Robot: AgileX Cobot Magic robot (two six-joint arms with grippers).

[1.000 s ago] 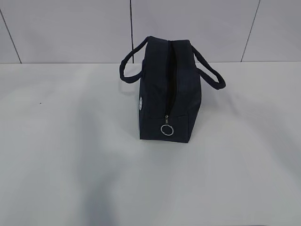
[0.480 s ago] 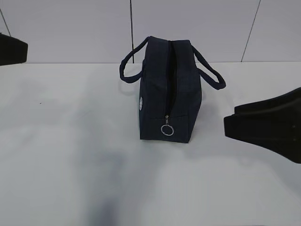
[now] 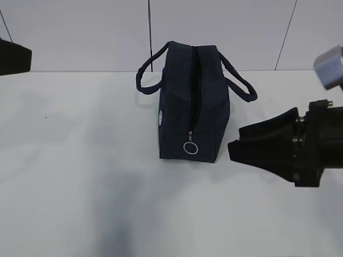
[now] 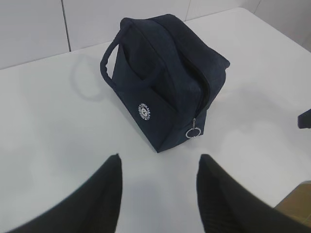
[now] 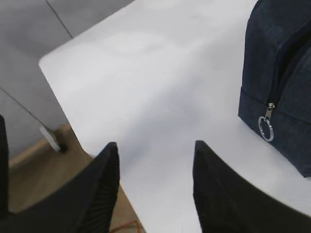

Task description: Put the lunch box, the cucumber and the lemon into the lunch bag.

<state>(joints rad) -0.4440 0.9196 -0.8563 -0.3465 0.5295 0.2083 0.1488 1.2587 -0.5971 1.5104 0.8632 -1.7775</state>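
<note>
The dark navy lunch bag (image 3: 190, 101) stands upright mid-table, handles out to both sides. Its ring pull (image 3: 190, 147) hangs at the near end, and a dark zipper slit runs over the top. The bag also shows in the left wrist view (image 4: 165, 82) with its white logo (image 4: 144, 111), and in the right wrist view (image 5: 282, 73). My right gripper (image 3: 233, 150) is open and empty, just right of the bag's near end. My left gripper (image 3: 27, 53) is open and empty at the far left edge. The lunch box, cucumber and lemon are out of view.
The white table (image 3: 80, 176) meets a tiled wall behind the bag. In the right wrist view the table's corner edge (image 5: 53, 82) drops off to a brown floor. The right gripper's tip shows at the right edge of the left wrist view (image 4: 305, 119).
One second ago neither arm was in the exterior view. Both have come in since. Over the last half second my right gripper moved left toward the bag while the left stayed put.
</note>
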